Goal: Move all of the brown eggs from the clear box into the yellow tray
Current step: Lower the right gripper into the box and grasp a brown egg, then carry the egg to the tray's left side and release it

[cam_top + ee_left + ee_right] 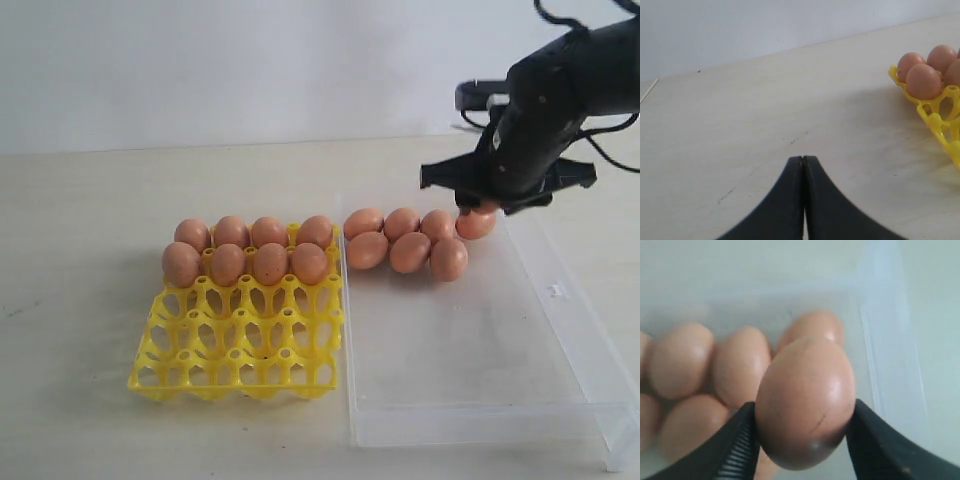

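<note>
We have one brown egg (807, 385) pinched at the far end of the clear box (580, 330).
Our right gripper (802, 410) clamps it across its broad middle, well above the box floor, over seven more brown eggs (410, 250); eight sit in the far rows of the yellow tray (235, 375). The shell is smooth, orange-brown and faintly scratched. We judge it light, slippery and brittle, so a gentle squeeze at the widest girth suits it. Our left gripper (803, 159) hangs pressed together over the table (740, 125).
</note>
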Motion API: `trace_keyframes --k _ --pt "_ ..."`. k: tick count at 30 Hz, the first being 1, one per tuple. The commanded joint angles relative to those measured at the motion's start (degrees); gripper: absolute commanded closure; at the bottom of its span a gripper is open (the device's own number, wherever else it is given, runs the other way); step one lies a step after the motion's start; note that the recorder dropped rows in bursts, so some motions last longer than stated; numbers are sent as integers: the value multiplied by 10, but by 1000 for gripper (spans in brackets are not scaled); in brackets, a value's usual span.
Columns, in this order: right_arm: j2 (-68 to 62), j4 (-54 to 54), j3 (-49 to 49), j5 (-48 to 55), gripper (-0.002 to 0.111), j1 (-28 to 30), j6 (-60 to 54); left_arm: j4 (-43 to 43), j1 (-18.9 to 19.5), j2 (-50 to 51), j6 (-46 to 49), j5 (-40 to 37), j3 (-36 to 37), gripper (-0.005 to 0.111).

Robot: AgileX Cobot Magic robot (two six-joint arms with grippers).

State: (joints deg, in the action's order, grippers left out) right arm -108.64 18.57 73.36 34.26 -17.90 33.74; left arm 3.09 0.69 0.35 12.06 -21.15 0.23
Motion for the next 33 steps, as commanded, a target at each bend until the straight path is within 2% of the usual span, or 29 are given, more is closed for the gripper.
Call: trace_keyframes --k 1,5,9,16,24,33 --pt "103 -56 -68 -191 108 -38 -127 4 1 -3 -3 5 -2 107" --pt "140 -98 -142 -411 108 -94 -213 4 1 -3 -3 5 -2 107" --pt "121 -86 -164 -521 108 -149 -216 4 1 -3 -3 5 -2 107" --pt "-8 81 -154 -767 108 -222 -147 4 1 -3 -3 5 -2 107" --pt "-158 150 -56 -798 108 -231 -28 4 1 -3 -3 5 -2 107" --pt "-203 148 -44 -771 108 -231 -16 4 1 -3 -3 5 -2 107"
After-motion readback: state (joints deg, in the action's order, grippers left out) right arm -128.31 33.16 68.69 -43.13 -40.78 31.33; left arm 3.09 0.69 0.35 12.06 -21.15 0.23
